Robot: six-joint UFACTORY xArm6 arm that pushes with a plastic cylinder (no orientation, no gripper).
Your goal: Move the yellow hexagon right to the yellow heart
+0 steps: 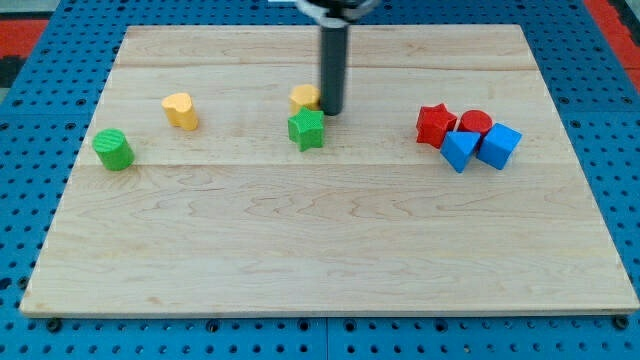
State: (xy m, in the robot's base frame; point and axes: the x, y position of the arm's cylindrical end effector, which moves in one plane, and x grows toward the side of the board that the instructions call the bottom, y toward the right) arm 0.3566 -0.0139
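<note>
Taking the green star (307,129) as the landmark: it sits nearest the view's bottom among the middle blocks, on the wooden counter (330,260). Just above it, toward the view's top, is the yellow hexagon (304,97), partly hidden by the rod. My tip (331,111) rests touching or just beside the hexagon's right edge, up and to the right of the green star. There is no gripper on this arm, only the rod, so nothing opens or closes.

Well to the view's left of the star stands the yellow heart (181,110), and further left and slightly lower, the green cylinder (114,149). Well to the star's right sit a cluster: red star (434,124), red cylinder (475,122), and two blue blocks (460,150) (499,146), all touching or nearly so.

My judgement: the tip is on the correct side to push the hexagon leftward toward the heart. The push should run straight and level, staying above the green star so it is not dragged along, and stop with the hexagon just to the heart's right.

No containers are in view.
</note>
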